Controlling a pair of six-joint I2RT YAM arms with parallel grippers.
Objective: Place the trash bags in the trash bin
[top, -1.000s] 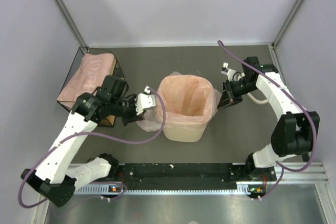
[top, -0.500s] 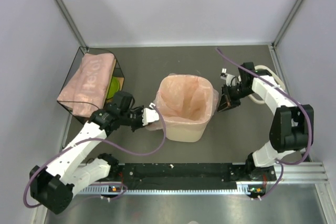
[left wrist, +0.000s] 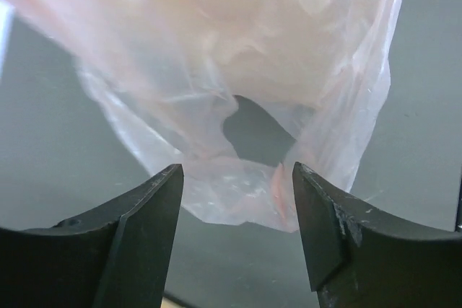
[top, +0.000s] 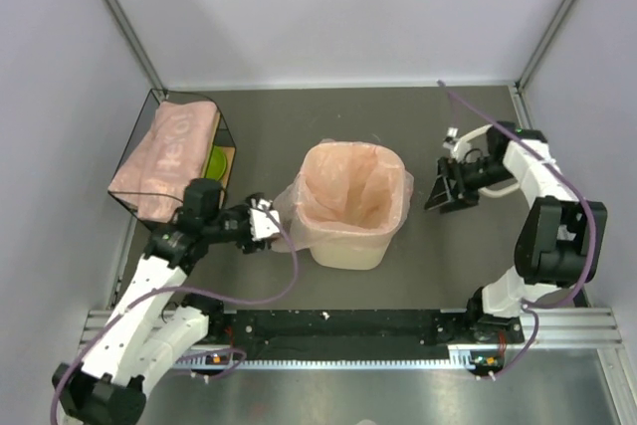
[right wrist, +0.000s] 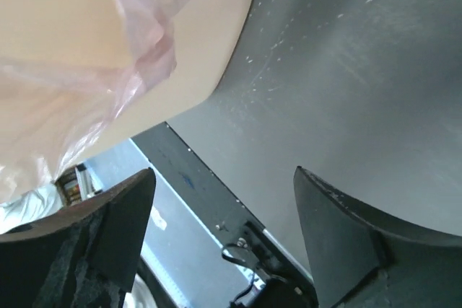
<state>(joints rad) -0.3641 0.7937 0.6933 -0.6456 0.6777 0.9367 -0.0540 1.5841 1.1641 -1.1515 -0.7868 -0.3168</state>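
The cream trash bin [top: 348,249] stands mid-table, lined with a pink trash bag [top: 353,186] whose film folds over the rim and hangs down its left side. My left gripper [top: 267,220] is open just left of that hanging flap. In the left wrist view the flap [left wrist: 238,106] hangs beyond the open gripper [left wrist: 238,182], untouched. My right gripper [top: 438,194] is open to the right of the bin, apart from it. In its wrist view the bin wall [right wrist: 188,70] and bag edge [right wrist: 148,48] lie at upper left, and nothing sits in the gripper [right wrist: 224,185].
A folded stack of pink trash bags [top: 164,151] lies on the dark wire-framed box [top: 225,136] at the left, with something green [top: 217,159] inside it. The arms' base rail [top: 338,330] runs along the near edge. Grey walls enclose the table.
Both grippers have opened and let go of the bag over the bin's rim. The left gripper moved down left of the bin; the right gripper moved right, away from it.
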